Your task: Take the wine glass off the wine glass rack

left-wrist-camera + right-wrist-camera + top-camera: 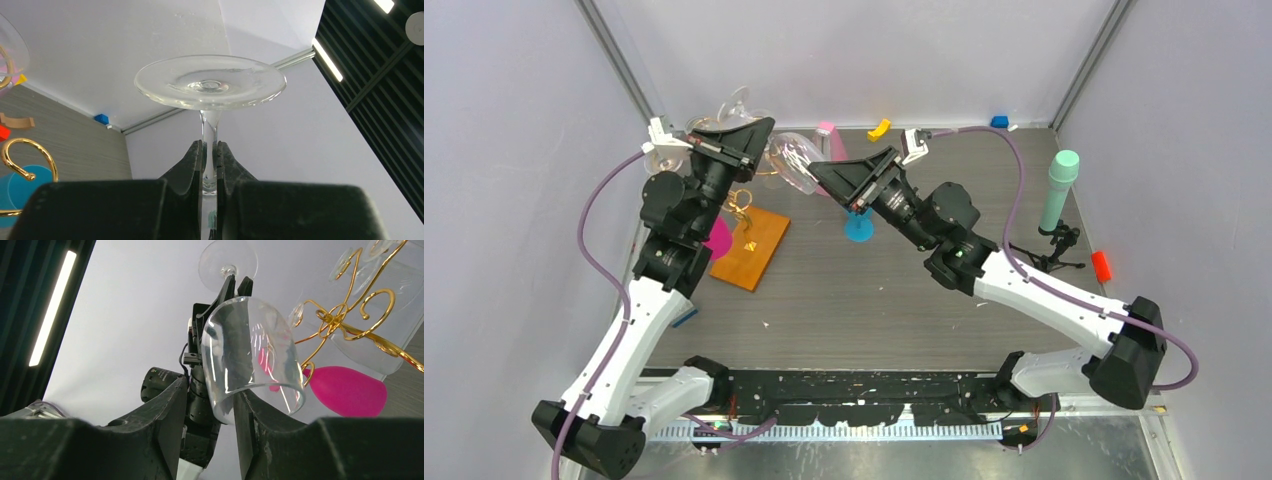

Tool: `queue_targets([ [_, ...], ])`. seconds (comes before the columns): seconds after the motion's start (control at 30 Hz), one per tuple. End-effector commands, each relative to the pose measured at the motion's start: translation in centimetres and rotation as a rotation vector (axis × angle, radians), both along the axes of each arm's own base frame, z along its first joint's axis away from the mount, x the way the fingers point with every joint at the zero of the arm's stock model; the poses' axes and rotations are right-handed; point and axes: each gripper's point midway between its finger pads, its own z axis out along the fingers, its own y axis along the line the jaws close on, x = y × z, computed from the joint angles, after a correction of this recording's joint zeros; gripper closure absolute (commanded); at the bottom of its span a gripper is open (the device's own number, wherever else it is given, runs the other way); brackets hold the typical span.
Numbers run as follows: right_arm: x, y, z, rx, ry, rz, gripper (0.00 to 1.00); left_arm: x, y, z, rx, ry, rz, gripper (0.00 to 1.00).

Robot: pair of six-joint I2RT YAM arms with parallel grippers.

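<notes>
One wine glass (250,350): left claw (210,165) clamps stem (210,127), right claw (211,392) straddles rim (260,391).

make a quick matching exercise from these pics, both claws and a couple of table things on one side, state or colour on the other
Things:
1. left claw
2. right claw
3. rack base
4. tall cylinder

States or colours:
a. mint green
b. jaws apart, wine glass bowl rim between them
c. orange-brown
d. shut on the wine glass stem

Pairs: 1-d, 2-b, 3-c, 4-a
</notes>
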Motion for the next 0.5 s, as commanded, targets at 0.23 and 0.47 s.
queue_targets([
  [0.23,0.1,0.1,3.4,0.173,-0.015,0.033,0.72,-2.5,0.7,3.8,-0.092,-0.163,-0.022,1.00],
  [0.47,0.0,-0.1,3.5,0.151,-0.030,0.017,0.99,-3.9,0.1,4.8,-0.036,-0.213,-0.064,0.92],
])
